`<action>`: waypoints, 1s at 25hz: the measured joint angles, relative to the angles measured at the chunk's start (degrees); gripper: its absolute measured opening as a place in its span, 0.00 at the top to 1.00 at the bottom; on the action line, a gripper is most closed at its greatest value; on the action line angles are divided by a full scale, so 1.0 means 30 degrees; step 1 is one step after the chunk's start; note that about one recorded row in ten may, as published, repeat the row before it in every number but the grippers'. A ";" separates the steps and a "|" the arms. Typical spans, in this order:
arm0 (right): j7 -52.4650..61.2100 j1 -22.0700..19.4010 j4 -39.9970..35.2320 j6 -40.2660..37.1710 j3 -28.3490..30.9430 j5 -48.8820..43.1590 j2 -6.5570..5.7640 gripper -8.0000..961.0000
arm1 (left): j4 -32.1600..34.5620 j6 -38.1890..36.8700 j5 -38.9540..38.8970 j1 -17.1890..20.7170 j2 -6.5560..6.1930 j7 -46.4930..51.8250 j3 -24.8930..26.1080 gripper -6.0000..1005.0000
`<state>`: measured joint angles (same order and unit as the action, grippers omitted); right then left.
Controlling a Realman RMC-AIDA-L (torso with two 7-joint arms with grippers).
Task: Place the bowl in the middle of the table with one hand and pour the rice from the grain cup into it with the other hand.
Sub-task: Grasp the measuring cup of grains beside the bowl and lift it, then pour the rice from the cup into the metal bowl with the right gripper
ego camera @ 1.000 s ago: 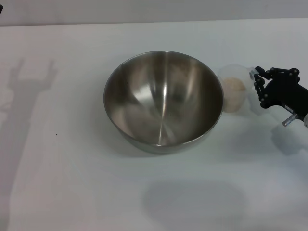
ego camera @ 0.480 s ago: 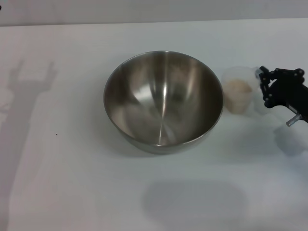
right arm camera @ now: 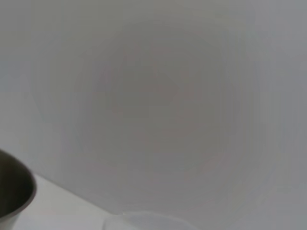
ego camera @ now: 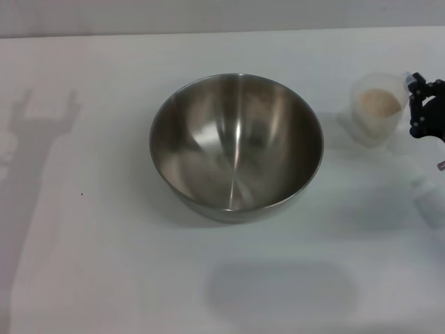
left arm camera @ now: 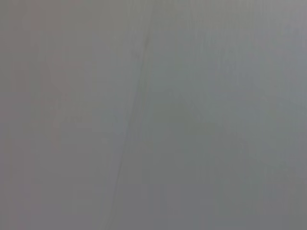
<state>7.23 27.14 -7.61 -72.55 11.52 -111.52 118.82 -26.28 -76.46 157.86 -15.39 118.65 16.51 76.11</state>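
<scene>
1. The bowl is sitting upright and empty near the middle of the table.
2. The cup is held just above the table, well to the bowl's right, holding rice.
3. The right gripper is lifting the cup by its right side at the head view's edge.
4. The left gripper is showing nowhere.

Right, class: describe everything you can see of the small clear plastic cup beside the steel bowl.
The small clear, slightly frosted plastic grain cup is upright, with a thin round rim and a small spout at the far right. It holds a pile of pale beige rice. It is held just above the table to the right of the large shiny steel bowl, clearly apart from it. The black right end effector is at its right side, gripping the cup.
</scene>
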 joint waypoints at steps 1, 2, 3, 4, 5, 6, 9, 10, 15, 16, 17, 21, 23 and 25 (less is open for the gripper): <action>-0.0189 -0.0016 0.0080 -0.0081 0.0233 0.0000 0.0000 0.98 | 0.0000 0.0000 0.0000 0.0000 0.0000 0.0000 0.0000 0.14; -0.0302 -0.0029 0.0132 -0.0133 0.0344 -0.0001 0.0000 0.98 | 0.0001 -0.0030 0.0004 0.0020 0.0000 0.0002 -0.0008 0.14; -0.0441 -0.0045 0.0205 -0.0235 0.0496 -0.0001 0.0000 0.98 | 0.0000 -0.0065 0.0014 0.0030 0.0001 0.0009 -0.0023 0.14; -0.0608 -0.0070 0.0284 -0.0420 0.0703 0.0000 -0.0001 0.98 | 0.0008 -0.0098 0.0021 0.0043 0.0001 0.0051 -0.0039 0.14; -0.0792 -0.0093 0.0365 -0.0615 0.0920 0.0000 0.0002 0.98 | 0.0025 -0.0115 0.0030 0.0050 0.0000 0.0092 -0.0052 0.14; -0.1028 -0.0121 0.0458 -0.0914 0.1192 -0.0001 0.0000 0.98 | 0.0063 -0.0153 0.0039 0.0058 0.0001 0.0201 -0.0058 0.14; -0.2033 -0.0162 0.0684 -0.2179 0.2201 0.0000 0.0022 0.98 | 0.0150 -0.0241 0.0103 0.0065 0.0001 0.0438 -0.0061 0.14; -0.2467 -0.0172 0.0818 -0.2753 0.2572 0.0000 0.0033 0.98 | 0.0184 -0.0282 0.0121 0.0074 0.0001 0.0474 -0.0062 0.14; -0.4362 0.0161 0.1531 -0.5284 0.3770 0.0001 0.0021 0.98 | 0.0323 -0.0361 0.0145 0.0091 0.0001 0.0477 -0.0092 0.14; -0.4745 0.0297 0.1652 -0.5628 0.3861 0.0001 0.0021 0.98 | 0.0323 -0.0361 0.0150 0.0092 0.0001 0.0476 -0.0132 0.14; -0.5237 0.0500 0.1834 -0.5893 0.3927 0.0000 0.0021 0.98 | 0.0323 -0.0363 0.0147 0.0093 0.0002 0.0477 -0.0178 0.14; -0.7212 0.1300 0.2573 -0.6444 0.3914 -0.0021 0.0023 0.98 | 0.0323 -0.0392 0.0146 0.0093 0.0001 0.0476 -0.0251 0.14; -0.8438 0.1629 0.2974 -0.6600 0.3819 -0.0155 0.0027 0.98 | 0.0324 -0.0391 0.0147 0.0092 0.0002 0.0476 -0.0261 0.14; -1.0483 0.2020 0.3581 -0.6730 0.3721 -0.0765 0.0030 0.98 | 0.0323 -0.0392 0.0147 0.0093 0.0001 0.0475 -0.0262 0.14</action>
<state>-24.22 33.20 3.13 -92.74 22.68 -113.81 118.91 -25.31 -77.63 158.30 -15.11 118.65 17.93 75.32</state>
